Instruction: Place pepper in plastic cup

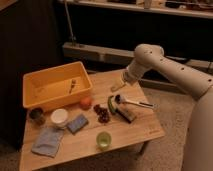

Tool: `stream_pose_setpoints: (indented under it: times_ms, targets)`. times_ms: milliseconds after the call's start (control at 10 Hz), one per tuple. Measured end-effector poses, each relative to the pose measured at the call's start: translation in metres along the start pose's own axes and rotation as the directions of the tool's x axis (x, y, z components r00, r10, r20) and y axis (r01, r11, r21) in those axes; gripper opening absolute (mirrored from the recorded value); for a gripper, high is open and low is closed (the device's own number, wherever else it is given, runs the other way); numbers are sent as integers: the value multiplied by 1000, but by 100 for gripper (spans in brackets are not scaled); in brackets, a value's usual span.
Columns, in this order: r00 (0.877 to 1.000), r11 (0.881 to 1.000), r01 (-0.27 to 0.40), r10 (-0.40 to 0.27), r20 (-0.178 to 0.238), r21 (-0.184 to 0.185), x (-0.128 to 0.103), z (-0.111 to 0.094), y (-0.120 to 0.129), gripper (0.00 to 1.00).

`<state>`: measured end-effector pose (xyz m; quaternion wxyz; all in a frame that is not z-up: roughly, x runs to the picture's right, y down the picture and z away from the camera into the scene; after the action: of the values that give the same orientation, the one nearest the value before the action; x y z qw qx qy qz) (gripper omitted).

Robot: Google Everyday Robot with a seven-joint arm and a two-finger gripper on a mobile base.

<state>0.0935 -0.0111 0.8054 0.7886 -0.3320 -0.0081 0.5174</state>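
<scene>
While the gripper (118,86) hangs over the back half of the desk (142,131), open or closed one cannot tell, the pepper (111,104) lies on the wood toward the front of it and lower, between the grape cluster (102,114) and a dark utensil (126,113). Its curved long axis runs roughly front to back. The plastic cup (103,140) stands apart from the pepper, nearer the front edge, almost on that same line.
</scene>
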Motion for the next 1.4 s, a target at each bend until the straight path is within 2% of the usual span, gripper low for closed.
stream_pose_setpoints:
  times_ms: [200,300,500,600,800,900,1400]
  targets:
    - [999,1000,21,-21,-40,7,2,17,11,80]
    - [997,999,37,-36,-69,16,10,28,22,80]
    - [994,999,42,-40,-101,20,21,42,27,80]
    - [993,999,41,-39,-115,19,26,49,26,76]
    - [989,998,55,-51,-141,22,33,58,27,55]
    - [986,998,65,-62,-153,19,36,64,31,49]
    - [977,993,118,-118,-176,-14,36,85,44,48]
